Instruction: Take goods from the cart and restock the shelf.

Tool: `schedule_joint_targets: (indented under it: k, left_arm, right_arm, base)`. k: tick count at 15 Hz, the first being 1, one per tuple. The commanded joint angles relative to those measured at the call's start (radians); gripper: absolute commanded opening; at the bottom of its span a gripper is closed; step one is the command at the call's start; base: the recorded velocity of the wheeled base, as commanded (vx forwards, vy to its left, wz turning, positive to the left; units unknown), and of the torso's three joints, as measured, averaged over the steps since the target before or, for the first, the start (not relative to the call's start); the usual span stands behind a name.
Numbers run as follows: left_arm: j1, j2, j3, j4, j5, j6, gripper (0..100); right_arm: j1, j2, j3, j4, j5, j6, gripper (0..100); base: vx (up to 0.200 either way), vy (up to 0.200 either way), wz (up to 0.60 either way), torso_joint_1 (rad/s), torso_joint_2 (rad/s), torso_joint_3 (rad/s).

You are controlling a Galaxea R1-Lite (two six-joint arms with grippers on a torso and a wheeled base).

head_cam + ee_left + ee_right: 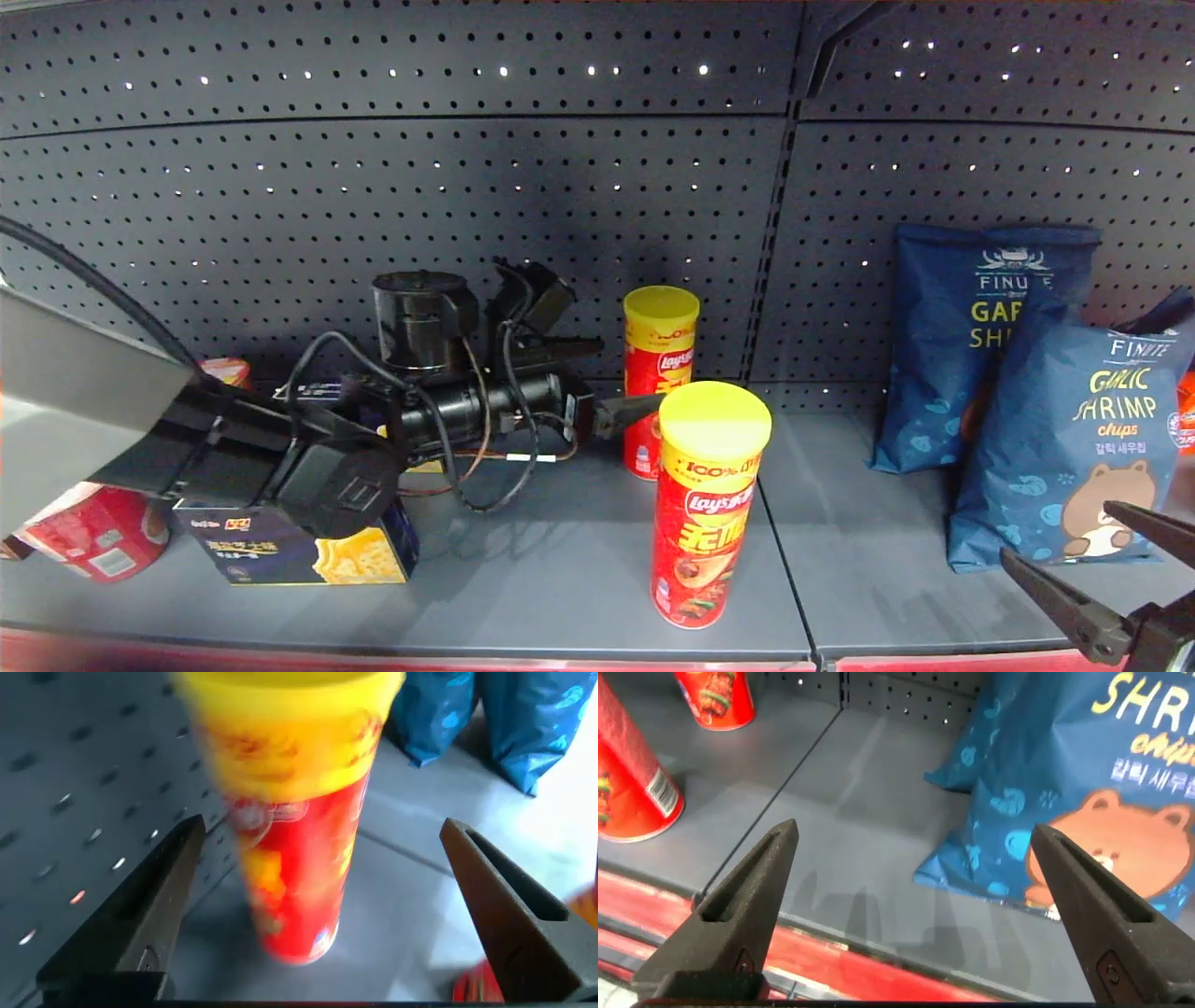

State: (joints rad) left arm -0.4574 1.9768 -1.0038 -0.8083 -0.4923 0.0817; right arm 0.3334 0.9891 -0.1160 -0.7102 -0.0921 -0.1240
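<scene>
Up close, left pincer (pixel 322 829) spread wide before rear can (pixel 299 859)

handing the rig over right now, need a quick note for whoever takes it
Grippers: the left gripper is open, with the rear chip can between its fingers, not clamped. The right gripper is open and holds nothing, at the front edge of the shelf by the blue snack bags.
Done: rear chip can upright near the pegboard; front chip can upright nearer the edge.
Left: back the left arm off without tipping the rear can, then probably fetch more goods from the cart.
</scene>
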Motion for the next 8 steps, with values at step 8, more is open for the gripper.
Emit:
schedule_joint_targets:
  k: [8]
  left_arm:
    - [0.063, -0.3, 0.202, -0.006, 0.017, 0.0, 100]
  right_arm:
    - [0.059, 0.307, -0.195, 0.005, -0.014, 0.001, 100]
  base:
    - [0.0, 0.0, 0.0, 0.0, 0.0, 0.0]
